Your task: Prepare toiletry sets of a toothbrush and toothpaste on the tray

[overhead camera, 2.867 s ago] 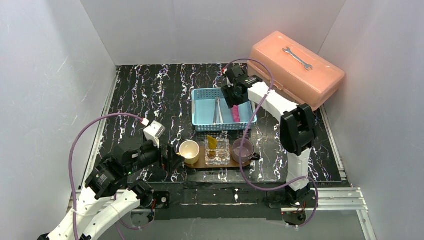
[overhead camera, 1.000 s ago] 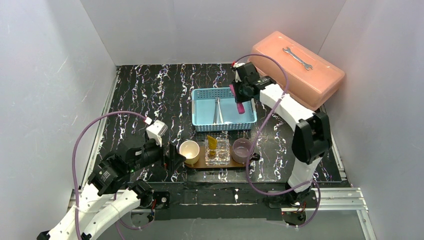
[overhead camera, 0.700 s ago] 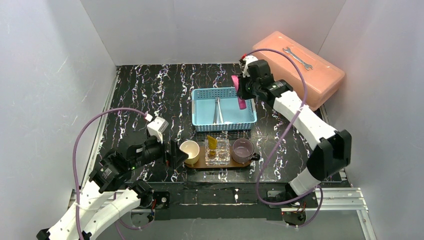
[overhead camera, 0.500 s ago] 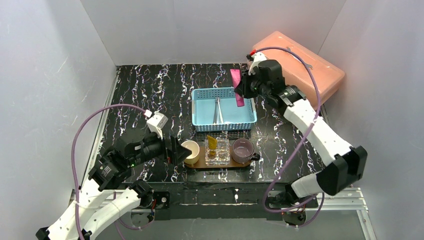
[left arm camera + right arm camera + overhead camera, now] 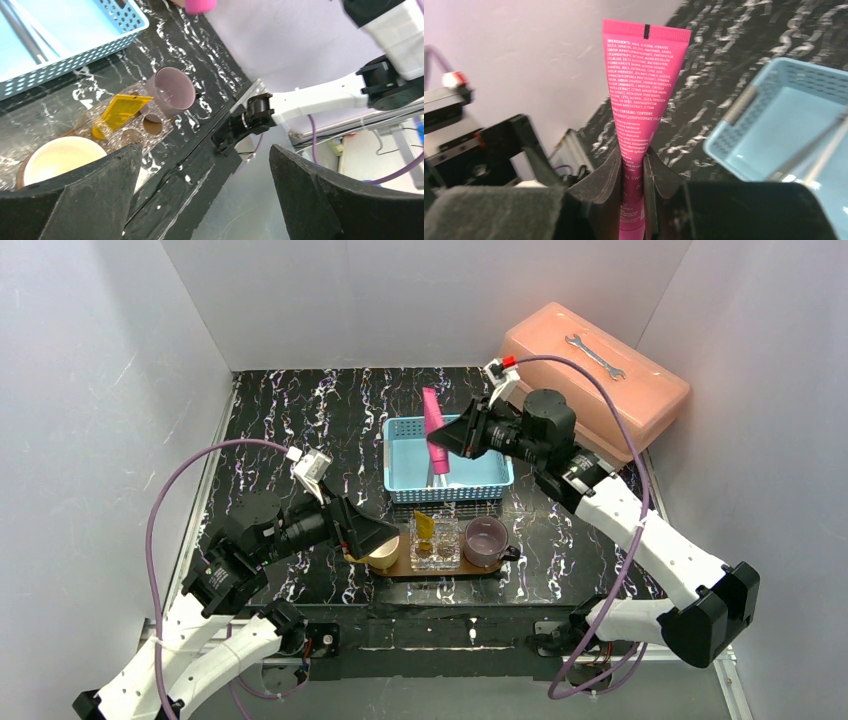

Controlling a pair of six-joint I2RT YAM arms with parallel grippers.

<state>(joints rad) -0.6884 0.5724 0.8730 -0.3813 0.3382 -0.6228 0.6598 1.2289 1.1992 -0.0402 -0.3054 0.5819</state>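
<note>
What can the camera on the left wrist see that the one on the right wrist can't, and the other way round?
Only the left wrist view: the cream cup, the purple cup and the yellow toothpaste in the clear container, seen past the open left gripper.
Only the right wrist view: the printed side of the pink toothpaste, clamped in the right gripper.
Both: the blue basket holding toothbrushes. The left wrist view catches only one end of the pink toothpaste at its top edge.
</note>
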